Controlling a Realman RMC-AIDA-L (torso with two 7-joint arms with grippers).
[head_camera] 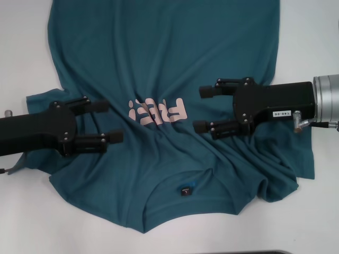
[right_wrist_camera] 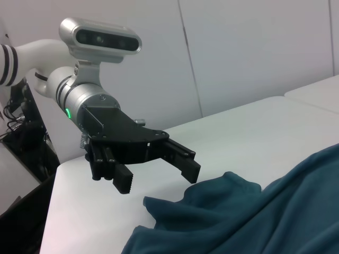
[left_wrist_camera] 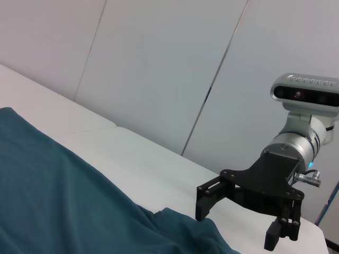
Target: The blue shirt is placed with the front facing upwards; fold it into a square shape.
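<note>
Collar (head_camera: 183,188) lies nearest us in the head view, its small dark label (head_camera: 185,191) at the centre, below and between our two claws. We see the shirt (head_camera: 159,69) spread front up on the white table (head_camera: 21,58), hem stretching away from us and the cloth rumpled around the shoulders.

Our left claw (head_camera: 112,121) reaches in from the left over the shirt's left sleeve area, fingers (head_camera: 98,106) spread wide with nothing between them. From the right wrist view this claw (right_wrist_camera: 159,177) hangs above the table just beside a puckered edge of cloth, apart from it.

Our right claw (head_camera: 202,109) comes in from the right over the opposite shoulder, its jaws likewise wide and empty. In the left wrist view it (left_wrist_camera: 235,225) hovers over the fabric's far edge; we cannot tell whether a fingertip touches the cloth there.

Between the two claws sits the pale pink lettering (head_camera: 158,111) on the chest, closer to the right claw's fingertips than to the left's. Beyond both claws the shirt's body runs smooth toward the far edge of the table.
</note>
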